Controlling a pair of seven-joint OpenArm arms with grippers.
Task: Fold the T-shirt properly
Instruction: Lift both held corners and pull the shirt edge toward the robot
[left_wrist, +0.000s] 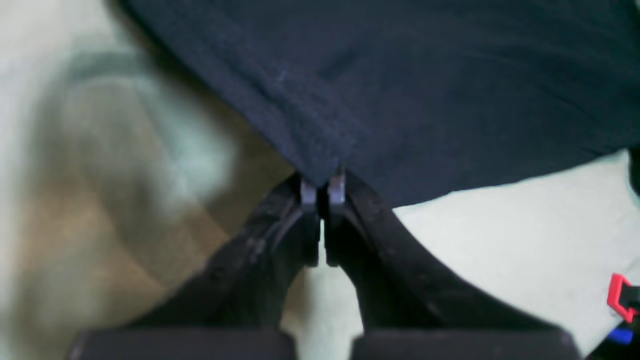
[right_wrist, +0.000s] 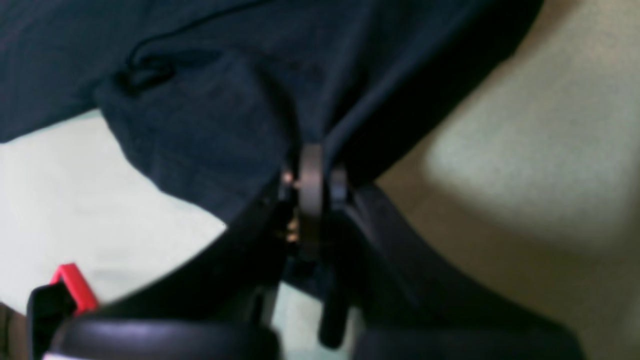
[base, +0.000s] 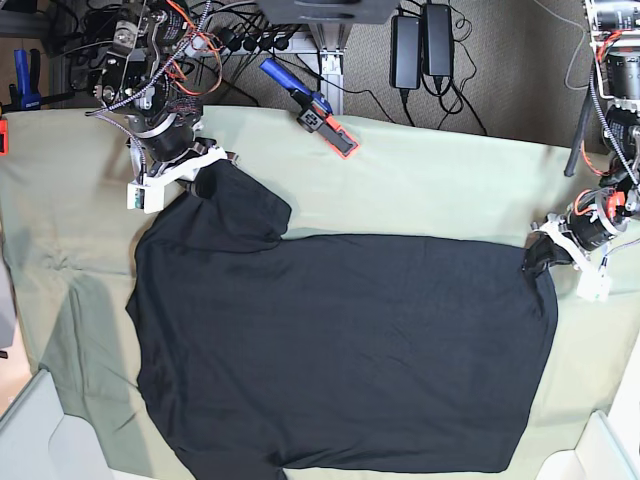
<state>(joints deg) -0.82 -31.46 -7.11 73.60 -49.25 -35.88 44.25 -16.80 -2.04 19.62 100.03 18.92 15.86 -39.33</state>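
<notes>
The black T-shirt (base: 340, 350) is laid out flat on the pale green table cloth (base: 440, 180), plain side up, covering most of the middle of the table with its length running across the base view — one short sleeve (base: 235, 205) sticks up toward the far left corner. The right gripper (base: 205, 170) sits at that sleeve, and from the right wrist view its jaws are pinched together on a bunched-up bit of the dark fabric (right_wrist: 210, 125), which pulls up into folds right at the fingertips. Over on the other side the left gripper (base: 545, 250) is at the shirt's far corner near the hem, and the left wrist view shows its two fingers (left_wrist: 307, 192) clamped nearly together with the corner of the cloth (left_wrist: 400, 100) nipped between the tips — so both arms have hold of the shirt at opposite ends. The fabric between them lies mostly smooth with a few light wrinkles. At the back of the table a blue and orange tool (base: 310, 105) lies on the cloth, well apart from the shirt, and a tangle of cables (base: 250, 40) and two black power bricks (base: 420, 45) sit on the floor beyond the edge.
</notes>
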